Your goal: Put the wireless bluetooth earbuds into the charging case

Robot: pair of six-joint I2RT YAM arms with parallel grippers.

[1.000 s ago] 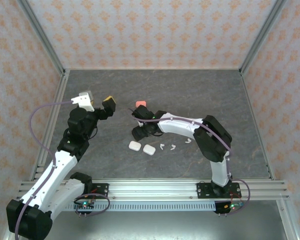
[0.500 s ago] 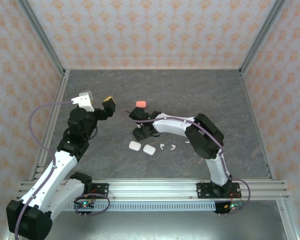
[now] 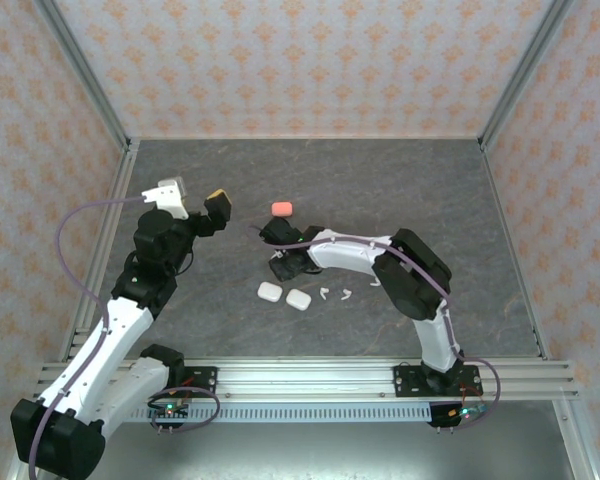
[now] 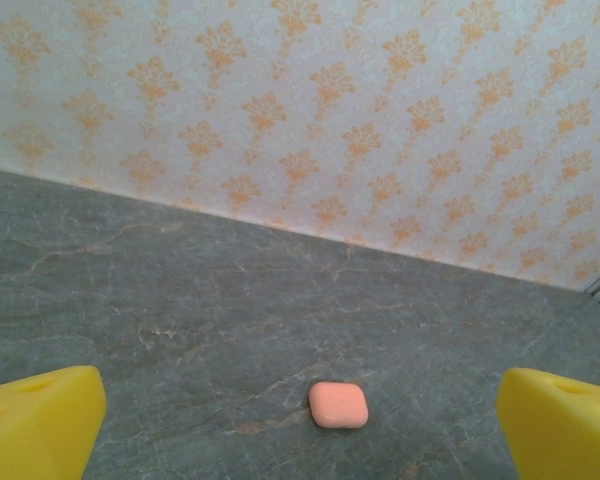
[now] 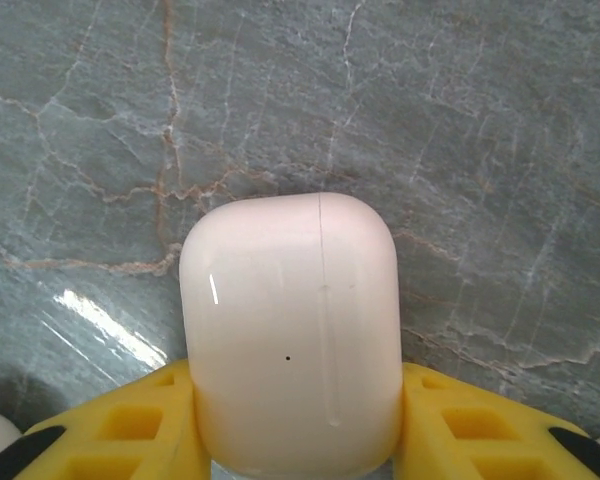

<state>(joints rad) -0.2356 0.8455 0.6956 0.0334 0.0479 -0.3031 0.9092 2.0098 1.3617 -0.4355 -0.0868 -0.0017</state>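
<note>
The right gripper (image 5: 295,445) clasps a white charging case (image 5: 290,330) from both sides, down at the grey table (image 3: 410,190). Toward the bases lie 2 more white cases (image 3: 269,292), with 3 white earbuds (image 3: 346,294) loose to their right. A pink case (image 3: 282,208) sits beyond. The right arm reaches left with its elbow bent. The left gripper (image 3: 193,205) hangs raised, spread wide and empty.

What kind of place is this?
Probably a lab test cell: a left arm and right arm bolted to a metal rail, with patterned panels closing in a grey table.
</note>
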